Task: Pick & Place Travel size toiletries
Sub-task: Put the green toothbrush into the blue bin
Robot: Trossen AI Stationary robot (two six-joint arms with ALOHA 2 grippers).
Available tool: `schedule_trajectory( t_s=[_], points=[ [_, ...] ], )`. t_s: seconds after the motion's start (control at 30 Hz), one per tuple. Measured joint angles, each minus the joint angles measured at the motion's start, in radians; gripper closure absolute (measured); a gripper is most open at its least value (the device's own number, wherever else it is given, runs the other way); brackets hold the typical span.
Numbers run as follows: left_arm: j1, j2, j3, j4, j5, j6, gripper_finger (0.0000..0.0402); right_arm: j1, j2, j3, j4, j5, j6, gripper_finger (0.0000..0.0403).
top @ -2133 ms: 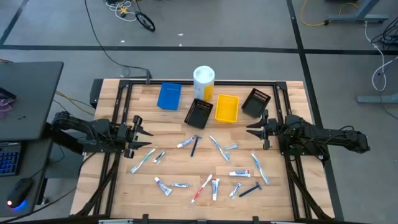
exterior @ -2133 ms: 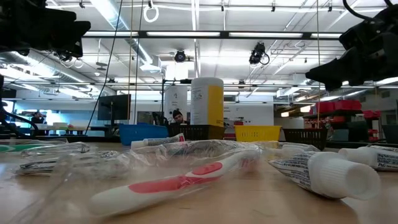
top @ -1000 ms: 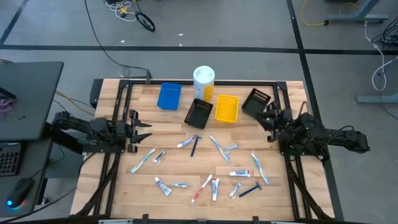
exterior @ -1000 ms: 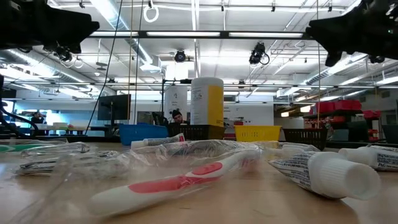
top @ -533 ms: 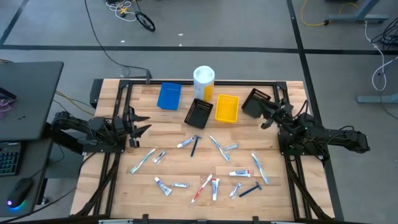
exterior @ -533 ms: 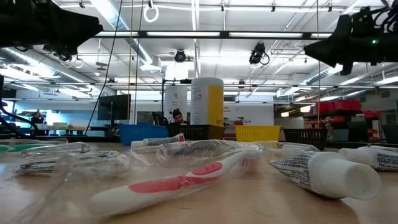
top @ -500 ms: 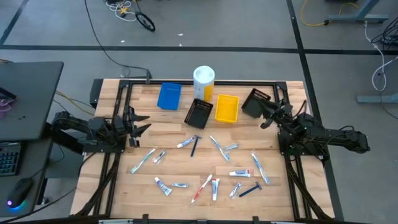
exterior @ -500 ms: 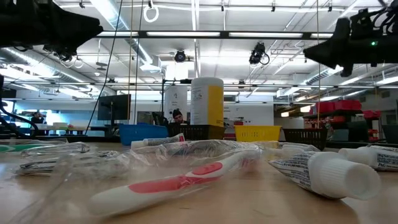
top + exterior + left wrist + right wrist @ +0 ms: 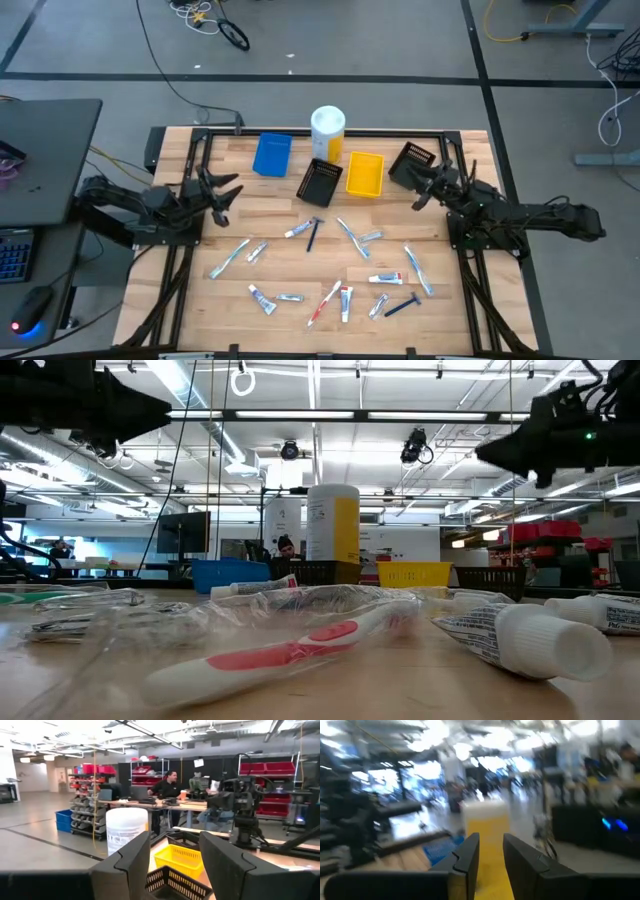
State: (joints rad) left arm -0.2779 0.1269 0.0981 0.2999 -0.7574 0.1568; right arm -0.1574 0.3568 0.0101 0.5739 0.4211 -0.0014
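**Q:** Wooden slats form the table (image 9: pixel 270 315); what lies on it, and where?

**A:** Taking the table's middle as the clock's centre in the high view, the travel size toiletries (image 9: pixel 330 262) are scattered from 3 through 6 to 9 o'clock. A pale-blue toothbrush (image 9: pixel 229 256) lies at 8 o'clock, a red toothbrush (image 9: pixel 324 302) at 6 o'clock, a dark razor (image 9: pixel 402 305) at 5 o'clock, and a white tube (image 9: pixel 385 278) at 4 o'clock. None of them is held.

**Q:** And toward 12 o'clock?

**A:** A blue bin (image 9: pixel 271 154), a tall white-and-yellow cylinder (image 9: pixel 328 131), a yellow bin (image 9: pixel 364 172), and two black bins, one (image 9: pixel 320 182) beside the yellow bin and one (image 9: pixel 411 163) at 2 o'clock.

**Q:** How do the grippers stand?

**A:** The left gripper (image 9: pixel 224 193) hangs above the table's edge at 9 o'clock, its fingers (image 9: pixel 131 862) partly open with nothing between them; past them the left wrist view shows the cylinder and the yellow bin. The right gripper (image 9: pixel 424 189) hangs at 3 o'clock, just beside the far black bin. Its fingers (image 9: pixel 467 854) stand narrowly apart and appear empty, though the right wrist view is too blurred to be certain.

**Q:** Is anything visible beyond the table?

**A:** A seated person (image 9: pixel 171 785) at a desk in the left wrist view.
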Motion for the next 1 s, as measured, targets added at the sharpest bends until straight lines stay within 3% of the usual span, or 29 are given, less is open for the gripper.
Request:
schedule_trajectory(
  t_s=[0.2, 0.43, 0.63, 0.87, 1.0],
  points=[
    [0.0, 0.082, 0.08, -0.004, -0.021, 0.058, 0.0221, 0.0, 0.072, 0.0, 0.278, -0.004, -0.146, 0.0306],
    [0.0, 0.158, 0.112, -0.005, -0.034, 0.037, 0.0221, 0.0, 0.14, 0.0, 0.314, -0.005, -0.161, 0.0306],
    [0.0, 0.213, 0.134, -0.003, -0.144, 0.023, 0.0221, 0.0, 0.218, 0.018, 0.372, -0.014, -0.143, 0.0304],
    [0.0, 0.251, 0.142, -0.002, -0.164, 0.048, 0.0221, -0.025, 0.34, 0.122, 0.374, -0.267, -0.127, 0.027],
    [0.0, 0.254, 0.142, -0.003, -0.165, 0.014, 0.0221, -0.042, 0.45, 0.176, 0.366, -0.266, -0.11, 0.0248]
  ],
)
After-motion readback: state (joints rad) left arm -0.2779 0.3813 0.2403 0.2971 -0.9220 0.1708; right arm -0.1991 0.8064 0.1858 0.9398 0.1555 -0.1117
